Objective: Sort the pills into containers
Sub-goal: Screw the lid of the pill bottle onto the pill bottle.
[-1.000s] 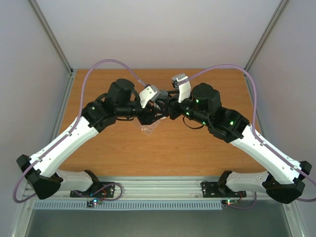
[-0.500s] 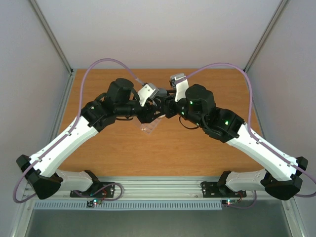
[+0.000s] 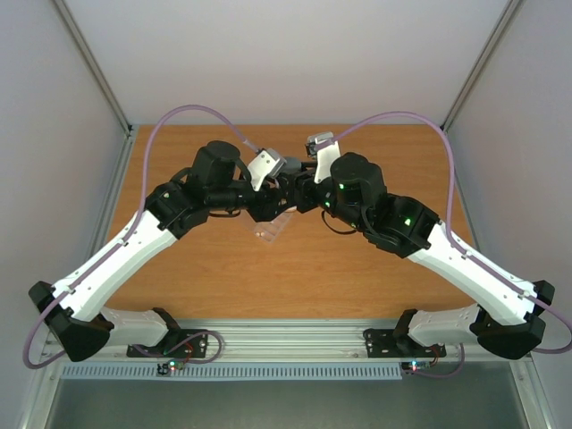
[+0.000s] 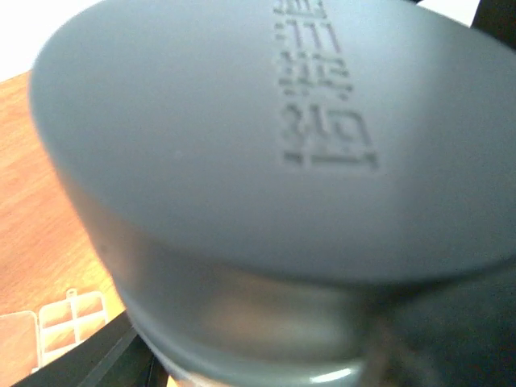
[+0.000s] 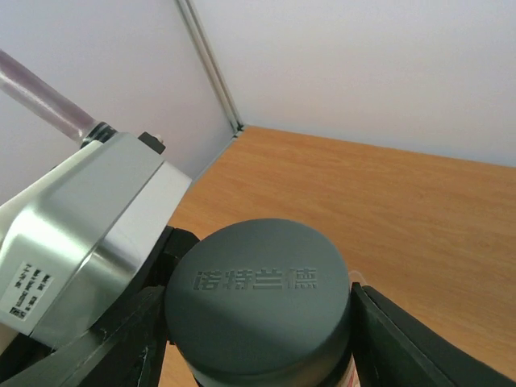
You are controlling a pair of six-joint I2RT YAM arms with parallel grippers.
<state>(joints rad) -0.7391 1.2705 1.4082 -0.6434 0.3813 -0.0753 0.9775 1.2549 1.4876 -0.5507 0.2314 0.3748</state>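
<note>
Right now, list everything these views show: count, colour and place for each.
table: one, brown wood, the enclosure floor
pill box: one, clear, on the table near its middle
grey cap: one, dark grey with moulded characters on top, above the table's middle
pills: none can be made out
walls: three, white, left, back and right of the table
cables: two, purple, arching over the far half
left arm: one, white and black, from near left
right arm: one, white and black, from near right
left gripper: one, black, beside the cap, grip hidden
right gripper: one, black, fingers opening on both sides of the grey cap
</note>
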